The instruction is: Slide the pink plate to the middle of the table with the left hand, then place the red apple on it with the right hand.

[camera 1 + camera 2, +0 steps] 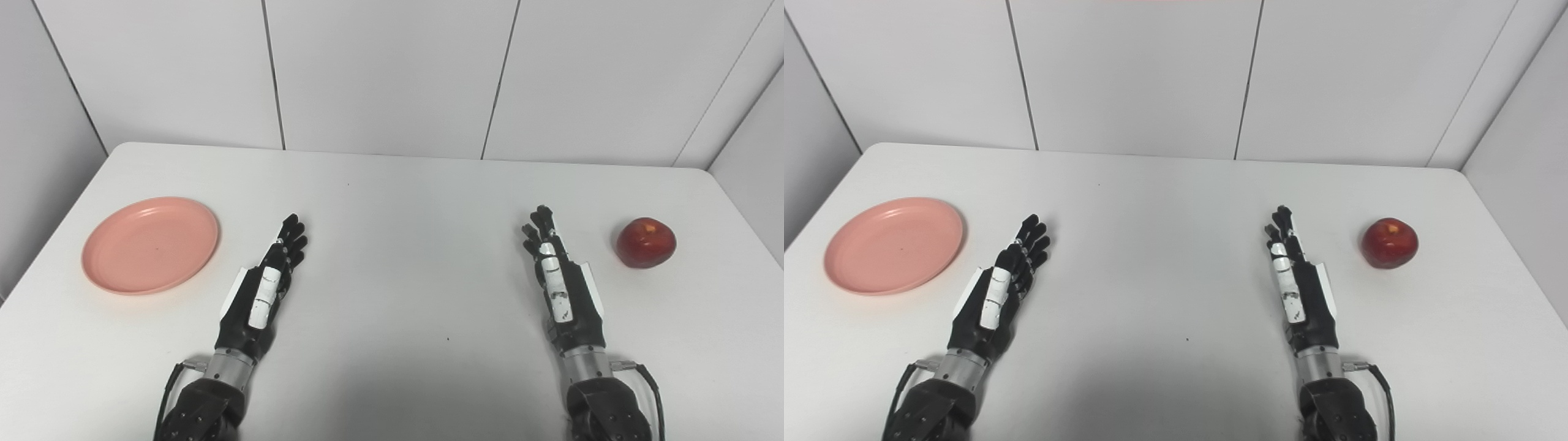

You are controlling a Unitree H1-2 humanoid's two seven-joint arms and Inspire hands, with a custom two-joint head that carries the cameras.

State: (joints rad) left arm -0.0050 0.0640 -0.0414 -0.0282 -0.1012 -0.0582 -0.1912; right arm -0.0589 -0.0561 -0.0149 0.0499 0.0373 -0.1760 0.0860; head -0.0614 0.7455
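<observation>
An empty pink plate (pixel 150 244) lies flat on the white table (pixel 398 257) at the left side. A red apple (pixel 645 242) stands upright on the table at the right side. My left hand (pixel 266 285) rests just right of the plate, apart from it, fingers stretched forward and holding nothing. My right hand (pixel 558 282) sits left of the apple with a gap between them, fingers also straight and open. In the right eye view the same layout shows the plate (pixel 894 245), the apple (pixel 1389 242), the left hand (pixel 1001 288) and the right hand (pixel 1297 283).
White wall panels (pixel 392 73) stand close behind the table's far edge and angle in at both sides. Bare tabletop lies between the two hands. A cable (pixel 649 380) loops off the right wrist.
</observation>
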